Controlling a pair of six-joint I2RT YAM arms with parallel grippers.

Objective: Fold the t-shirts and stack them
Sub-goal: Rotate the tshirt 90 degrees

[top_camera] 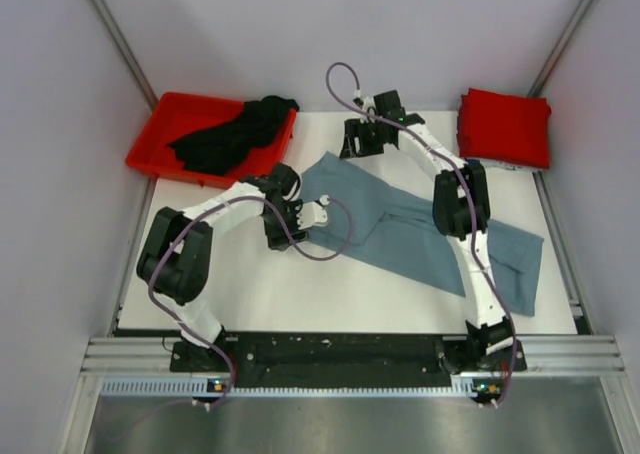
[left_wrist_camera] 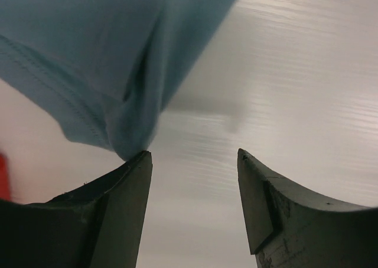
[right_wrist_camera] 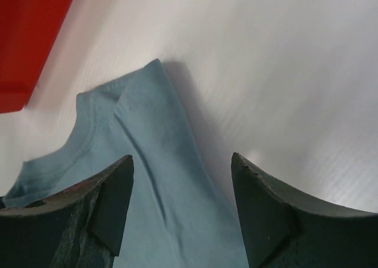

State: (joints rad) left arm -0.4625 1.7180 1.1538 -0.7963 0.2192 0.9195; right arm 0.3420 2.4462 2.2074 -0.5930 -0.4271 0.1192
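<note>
The grey-blue t-shirt (top_camera: 420, 229) lies spread diagonally across the table's middle. My left gripper (top_camera: 280, 236) is open at its left edge; in the left wrist view the left gripper (left_wrist_camera: 192, 154) has only bare table between the fingers, and a hanging fold of the shirt (left_wrist_camera: 88, 43) touches the left fingertip (left_wrist_camera: 139, 162). My right gripper (top_camera: 358, 144) is open over the shirt's far corner; in the right wrist view the right gripper (right_wrist_camera: 182, 157) has the cloth (right_wrist_camera: 159, 179) between the fingers. The black t-shirt (top_camera: 230, 134) lies bunched in the bin. The red t-shirt (top_camera: 505, 126) lies folded at the far right.
The red plastic bin (top_camera: 165, 124) stands at the far left corner, and its edge shows in the right wrist view (right_wrist_camera: 29, 32). White walls close in the table on three sides. Purple cables loop off both arms.
</note>
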